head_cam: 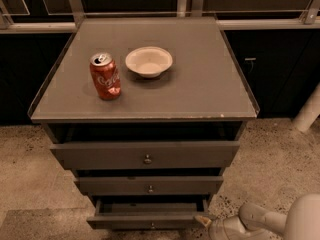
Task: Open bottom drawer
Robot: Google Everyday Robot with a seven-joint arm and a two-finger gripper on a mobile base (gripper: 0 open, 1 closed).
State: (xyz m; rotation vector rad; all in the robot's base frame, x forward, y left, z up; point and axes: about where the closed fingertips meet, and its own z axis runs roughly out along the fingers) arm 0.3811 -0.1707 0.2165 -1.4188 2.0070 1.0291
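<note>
The bottom drawer (142, 219) stood partly out, travel seemingly left, the gripper (203, 220) at its right corner, its hold impossible to tell.

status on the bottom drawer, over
Gripper low, by right end of bottom drawer. Drawer partly out, interior showing. Soda can and bowl on cabinet top, not in the way.

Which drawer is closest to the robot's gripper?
The bottom drawer, lowest of three. The gripper sits beside its right end, near the floor; the middle drawer and top drawer are higher up.
</note>
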